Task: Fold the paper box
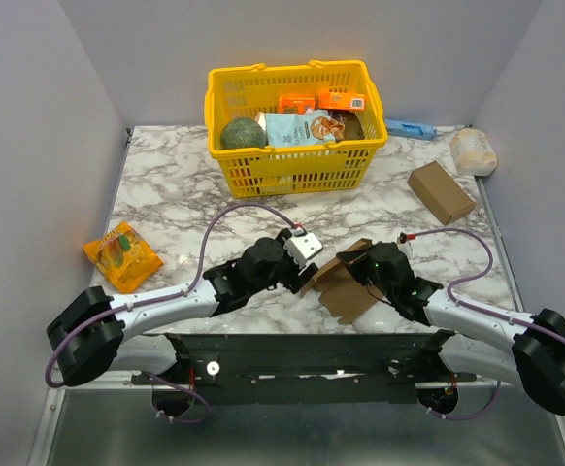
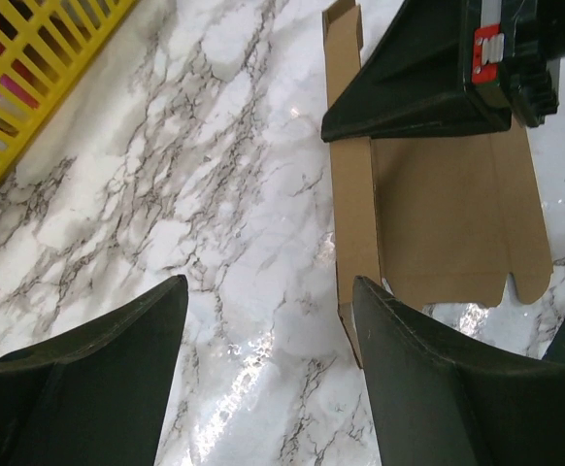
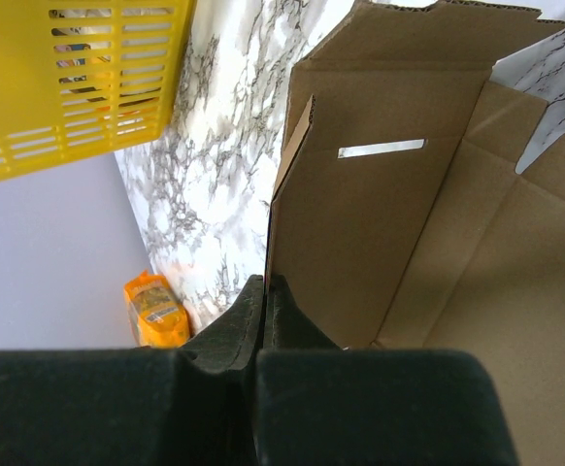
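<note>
While the right gripper pinches the paper box — left gripper gapes.

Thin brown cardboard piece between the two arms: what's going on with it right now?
The right gripper is shut on the edge of a raised panel of the paper box, a thin brown creased cardboard piece with flaps. The rest of the piece lies partly unfolded on the white marble table. The left gripper is open just beside the cardboard's edge and holds nothing. The box is not yet folded into shape.
</note>
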### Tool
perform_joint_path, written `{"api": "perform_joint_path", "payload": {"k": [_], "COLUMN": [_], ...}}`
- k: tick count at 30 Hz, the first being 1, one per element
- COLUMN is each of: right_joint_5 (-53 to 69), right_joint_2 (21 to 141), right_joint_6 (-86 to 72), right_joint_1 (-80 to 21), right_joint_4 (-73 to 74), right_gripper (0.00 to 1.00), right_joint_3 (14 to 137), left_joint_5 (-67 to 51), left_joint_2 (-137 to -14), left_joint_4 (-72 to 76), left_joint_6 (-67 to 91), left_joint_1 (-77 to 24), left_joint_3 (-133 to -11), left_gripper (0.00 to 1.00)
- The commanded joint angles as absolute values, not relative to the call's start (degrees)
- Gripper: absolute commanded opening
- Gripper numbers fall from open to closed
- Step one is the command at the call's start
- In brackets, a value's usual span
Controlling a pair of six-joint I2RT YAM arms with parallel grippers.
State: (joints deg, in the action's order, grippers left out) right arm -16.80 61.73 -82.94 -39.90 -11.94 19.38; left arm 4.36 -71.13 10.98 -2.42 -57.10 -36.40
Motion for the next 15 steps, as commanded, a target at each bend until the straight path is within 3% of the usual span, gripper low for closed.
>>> {"api": "perform_joint_path", "payload": {"k": [1, 15], "right_joint_5": [-19.16, -18.98], "right_joint_2": [62.14, 62.4], "right_joint_6": [-81.74, -81.74], "right_joint_1": [-39.46, -39.46], "right_joint_4": [-8.88, -8.96], "right_gripper": [0.04, 0.04], "right_joint_3": [18.11, 18.19], "left_joint_5": [0.71, 0.97], "left_joint_2": [-73.47, -78.48], "left_joint_4": [11.42, 13.97], "left_joint_6": [-2.99, -3.69], "left_joint_1": [-57.13, -57.3], "left_joint_3": [-38.23, -38.85], "left_gripper": [0.75, 0.71]}}
